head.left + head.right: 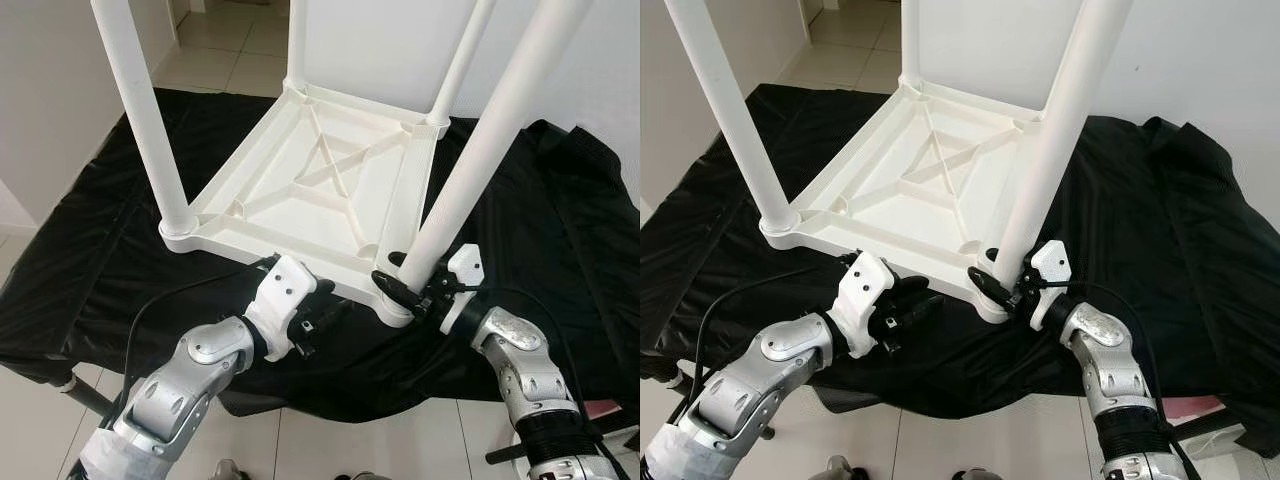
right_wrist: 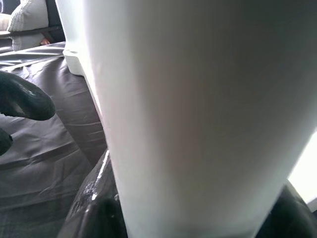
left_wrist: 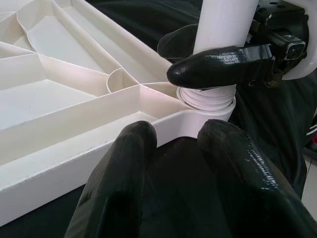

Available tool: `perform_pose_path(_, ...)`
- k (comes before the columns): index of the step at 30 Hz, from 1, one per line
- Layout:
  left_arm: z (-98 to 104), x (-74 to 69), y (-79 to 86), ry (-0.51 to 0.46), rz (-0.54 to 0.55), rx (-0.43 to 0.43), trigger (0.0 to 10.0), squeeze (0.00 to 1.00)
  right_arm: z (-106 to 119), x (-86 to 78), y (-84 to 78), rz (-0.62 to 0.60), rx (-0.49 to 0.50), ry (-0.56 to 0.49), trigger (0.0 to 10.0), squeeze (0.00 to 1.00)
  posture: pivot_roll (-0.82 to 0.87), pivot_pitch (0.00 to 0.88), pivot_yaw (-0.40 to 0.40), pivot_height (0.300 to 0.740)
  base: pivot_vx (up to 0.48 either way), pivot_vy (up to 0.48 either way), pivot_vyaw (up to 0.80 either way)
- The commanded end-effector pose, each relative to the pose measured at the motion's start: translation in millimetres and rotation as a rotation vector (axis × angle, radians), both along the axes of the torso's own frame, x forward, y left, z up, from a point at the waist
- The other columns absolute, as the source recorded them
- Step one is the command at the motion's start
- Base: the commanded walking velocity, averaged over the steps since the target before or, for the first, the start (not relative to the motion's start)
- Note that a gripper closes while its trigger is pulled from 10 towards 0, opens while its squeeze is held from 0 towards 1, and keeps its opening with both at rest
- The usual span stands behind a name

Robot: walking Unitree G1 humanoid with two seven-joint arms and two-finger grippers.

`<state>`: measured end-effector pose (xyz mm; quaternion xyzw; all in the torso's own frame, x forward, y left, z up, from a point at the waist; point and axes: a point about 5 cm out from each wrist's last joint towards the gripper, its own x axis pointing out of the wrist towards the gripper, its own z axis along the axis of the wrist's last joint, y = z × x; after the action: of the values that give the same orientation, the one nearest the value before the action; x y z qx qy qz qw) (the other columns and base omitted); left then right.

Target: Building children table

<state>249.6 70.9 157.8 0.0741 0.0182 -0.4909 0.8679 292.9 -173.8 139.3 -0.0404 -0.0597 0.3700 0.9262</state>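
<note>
A white plastic children's table lies upside down on a black cloth, with its legs pointing up. My right gripper is shut on the near right leg just above its socket at the table's front corner. In the right wrist view that leg sits between the fingers. My left gripper hangs low over the cloth just in front of the table's front rim, left of that corner. Its two fingers stand apart with nothing between them, and point at the rim and the leg's base.
The black cloth covers a low platform and hangs over its front edge. The other legs stand at the near left and the far corners. Tiled floor lies in front. White walls close in behind and on the left.
</note>
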Motion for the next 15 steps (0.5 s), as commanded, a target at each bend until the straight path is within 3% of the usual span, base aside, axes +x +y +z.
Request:
perform_pose_path(1,-1.1,-4.7,-4.2,0.017,-0.108,0.011,10.0,0.00,7.5,-1.7,-3.4,-0.050,0.081,-0.021,10.0,0.00,0.02,0.085,-0.057,0.740,0.000,0.000,0.00)
perform_pose_path(6,0.0,-2.2,-5.2,0.009,-0.097,0.007,10.0,0.00,8.6,-9.3,1.1,-0.152,0.154,-0.038,10.0,0.00,0.01,0.086,-0.062,0.740,0.000,0.000,0.00)
perform_pose_path(15,-1.8,-0.8,-4.7,0.009,-0.085,0.003,10.0,0.00,7.8,-19.1,7.3,-0.254,0.196,-0.058,10.0,0.00,0.01,0.084,-0.066,0.740,0.000,0.000,0.00)
